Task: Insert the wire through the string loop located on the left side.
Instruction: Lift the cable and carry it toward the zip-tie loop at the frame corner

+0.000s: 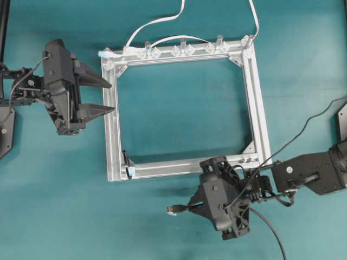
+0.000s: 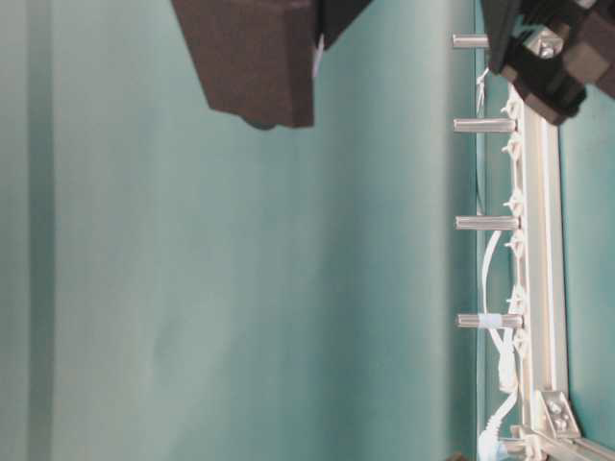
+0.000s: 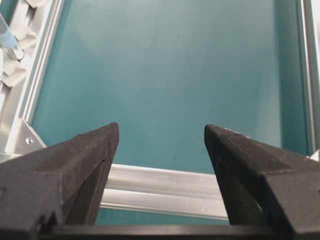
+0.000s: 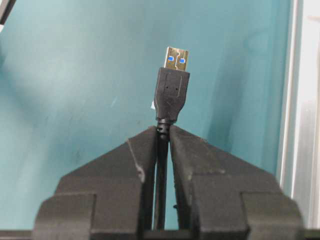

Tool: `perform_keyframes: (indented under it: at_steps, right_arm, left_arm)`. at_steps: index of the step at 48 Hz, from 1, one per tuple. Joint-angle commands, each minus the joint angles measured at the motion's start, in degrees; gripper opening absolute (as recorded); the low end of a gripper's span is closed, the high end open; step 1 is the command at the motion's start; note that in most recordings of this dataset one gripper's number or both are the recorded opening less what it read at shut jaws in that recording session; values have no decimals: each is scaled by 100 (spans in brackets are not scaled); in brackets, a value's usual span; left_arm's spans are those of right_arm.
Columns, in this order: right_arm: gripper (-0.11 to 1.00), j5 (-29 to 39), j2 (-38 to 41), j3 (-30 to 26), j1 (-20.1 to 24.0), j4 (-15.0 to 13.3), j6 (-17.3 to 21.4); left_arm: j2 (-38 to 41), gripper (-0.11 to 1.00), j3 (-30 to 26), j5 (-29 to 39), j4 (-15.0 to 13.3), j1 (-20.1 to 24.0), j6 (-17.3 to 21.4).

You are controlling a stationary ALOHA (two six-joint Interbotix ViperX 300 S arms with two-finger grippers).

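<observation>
wire pinched in right jaws beside frame.

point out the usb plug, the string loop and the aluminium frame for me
USB plug [image 4: 171, 95], right wrist view, on its black housing.
string loop [image 1: 127, 162], overhead view, on the dark string above its light-blue tag.
aluminium frame [image 1: 258, 108], overhead view, on its bare right rail.

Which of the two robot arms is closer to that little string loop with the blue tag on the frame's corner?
The right. Its gripper sits just right of and below the string loop, outside the frame. The left gripper hovers further up the frame's left rail.
</observation>
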Motion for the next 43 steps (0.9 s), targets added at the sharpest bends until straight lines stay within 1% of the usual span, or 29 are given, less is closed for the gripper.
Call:
perform_keyframes:
  at_steps: [1, 10, 14, 19, 27, 35, 43]
  right_arm:
    - [10, 44, -211, -149, -9, -53, -9]
    - [10, 53, -211, -167, -70, -53, -18]
    - [10, 53, -211, -167, -141, -114, -9]
    - [10, 62, -211, -185, -246, -246, -18]
    - [10, 185, -211, -229, -475, -483, -18]
    - [10, 299, -211, -308, -703, -791, -18]
    - [10, 413, -220, -378, -896, -984, -18]
  left_arm:
    - [-97, 74, -79, 0, 18, -53, 18]
    - [-202, 75, -53, 62, 18, -88, 18]
    - [-237, 75, -53, 132, 9, -97, 18]
    - [-299, 74, -44, 246, 18, -141, 18]
    - [-334, 75, -26, 439, 18, -352, 9]
    - [-334, 76, -26, 563, 18, -571, 0]
    - [-343, 80, -26, 721, 18, -800, 0]
